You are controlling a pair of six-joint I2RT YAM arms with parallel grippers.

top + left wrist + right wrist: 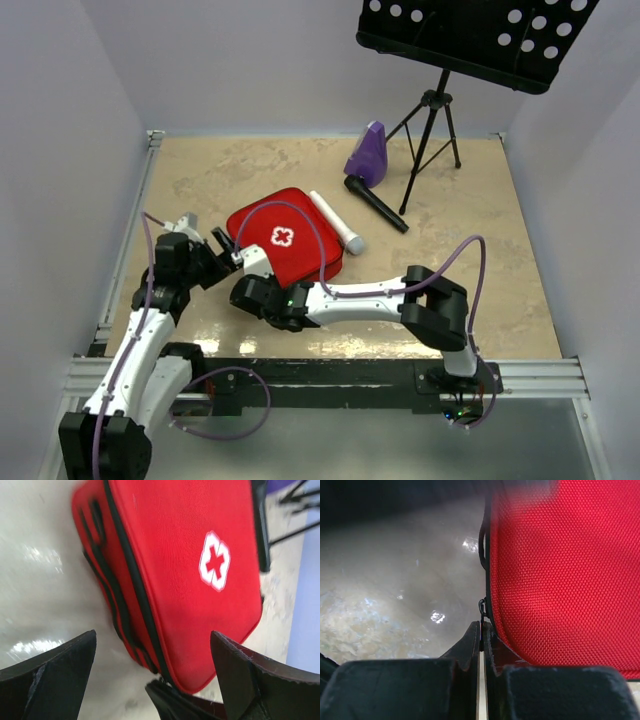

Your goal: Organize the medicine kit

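1. medicine kit (pixel 285 240) closed, mid-counter; open counter (pixel 190 180) left of it.
2. left fingers (pixel 60 670) spread at its left corner; right fingers (pixel 470 645) pinch its zip pull (pixel 481 605).
3. white cylinder (pixel 337 222) touches its right edge; microphone (pixel 376 202) beyond.

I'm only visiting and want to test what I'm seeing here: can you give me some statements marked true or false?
1. The medicine kit lies closed. True.
2. The left gripper is clamped shut. False: it is wide open.
3. The right gripper is shut at the kit's zip edge. True.
4. The purple metronome sits on the kit. False: it stands apart, near the music stand.
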